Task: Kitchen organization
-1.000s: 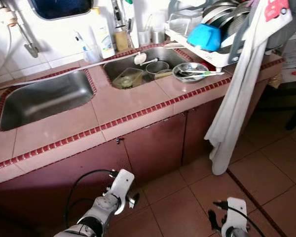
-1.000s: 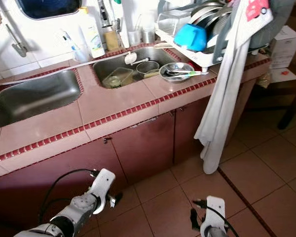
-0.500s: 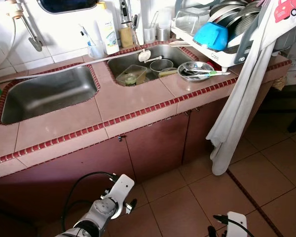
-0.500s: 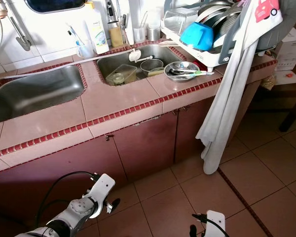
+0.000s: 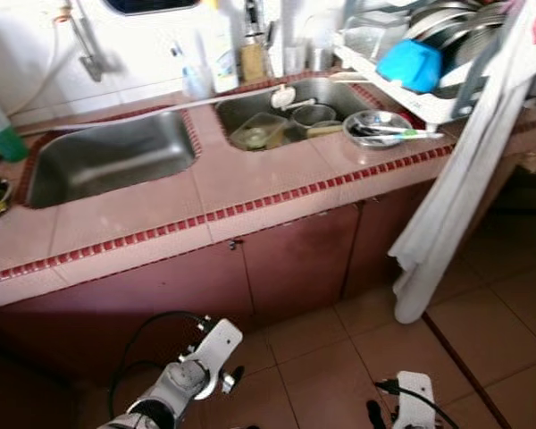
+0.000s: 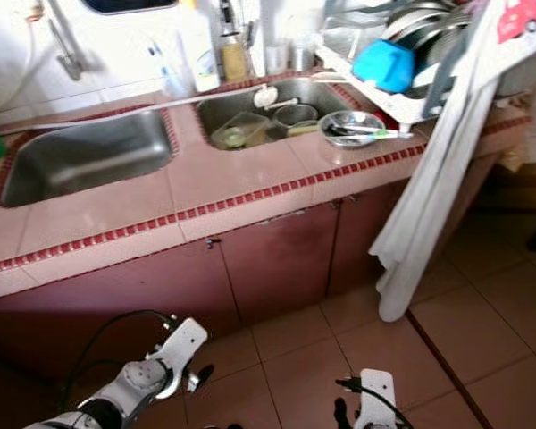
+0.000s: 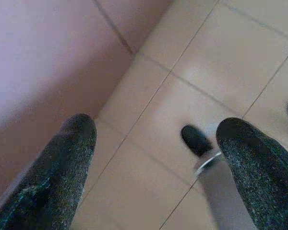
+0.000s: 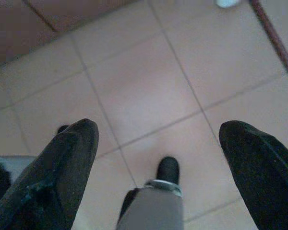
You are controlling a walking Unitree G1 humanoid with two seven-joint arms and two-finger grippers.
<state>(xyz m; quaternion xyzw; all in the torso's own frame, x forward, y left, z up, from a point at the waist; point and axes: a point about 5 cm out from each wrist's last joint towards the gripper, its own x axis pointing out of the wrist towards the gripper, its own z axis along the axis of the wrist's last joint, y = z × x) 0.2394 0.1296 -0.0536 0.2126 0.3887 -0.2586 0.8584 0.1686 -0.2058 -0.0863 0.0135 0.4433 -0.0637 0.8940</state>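
We were only approaching; both the left hand [image 7: 153, 158] and right hand [image 8: 156, 158] hung spread and empty, the counter [image 5: 250, 179] and its sink [image 5: 290, 112] of dishes well above them; next, step closer and raise an arm.

Pink tiles on the tabletop [image 5: 250, 174], edged with a band of small dark-red tiles; dark reddish-brown cabinet doors [image 5: 295, 259] below; both sinks [image 5: 112, 161] dull steel grey; a bright blue bowl [image 5: 411, 64] in the white dish rack [image 5: 429, 105]; a white cloth [image 5: 456, 197] hanging down; a green bottle [image 5: 0, 134]; tan floor [image 5: 482, 331] tiles with dark grout; black, speckled fingers [image 7: 62, 172]
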